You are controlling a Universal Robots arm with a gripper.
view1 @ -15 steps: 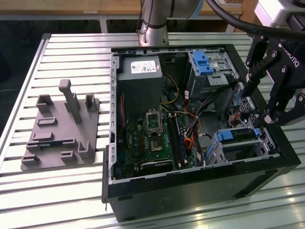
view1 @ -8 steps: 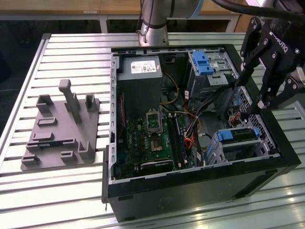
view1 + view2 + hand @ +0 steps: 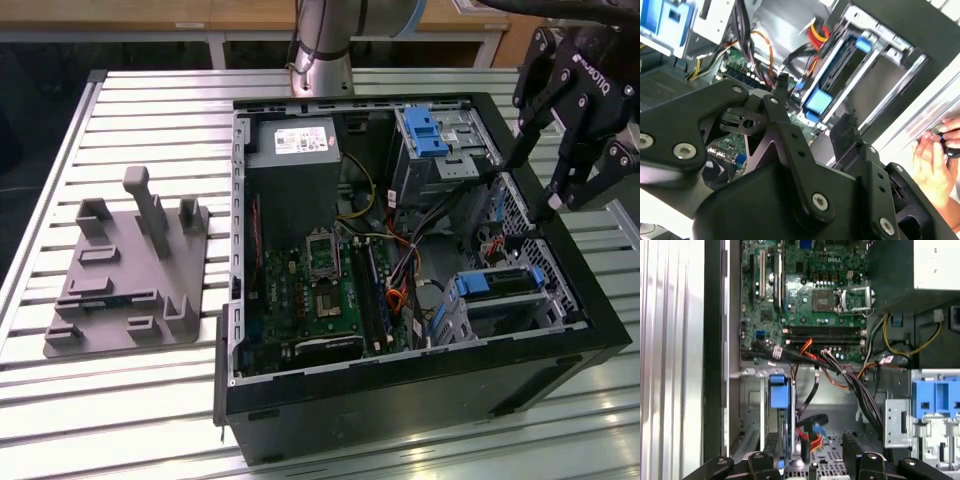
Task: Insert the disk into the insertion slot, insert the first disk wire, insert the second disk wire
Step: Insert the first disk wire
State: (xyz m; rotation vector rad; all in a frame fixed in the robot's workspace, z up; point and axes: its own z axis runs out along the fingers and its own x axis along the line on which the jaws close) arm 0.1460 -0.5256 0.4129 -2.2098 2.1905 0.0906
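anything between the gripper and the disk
Nothing visible does. In the second wrist view the disk, sitting in the insertion slot, shows between the fingertips of the open gripper; red and yellow wires lie beside it, not across.

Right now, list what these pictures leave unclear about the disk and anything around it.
Exterior view: the disk's connector end, hidden inside the insertion slot.
First wrist view: fingers and cables crowd the disk's end; plugged or unplugged is unclear.
Second wrist view: a person's hand is cut by the picture's edge; what it holds is unclear.
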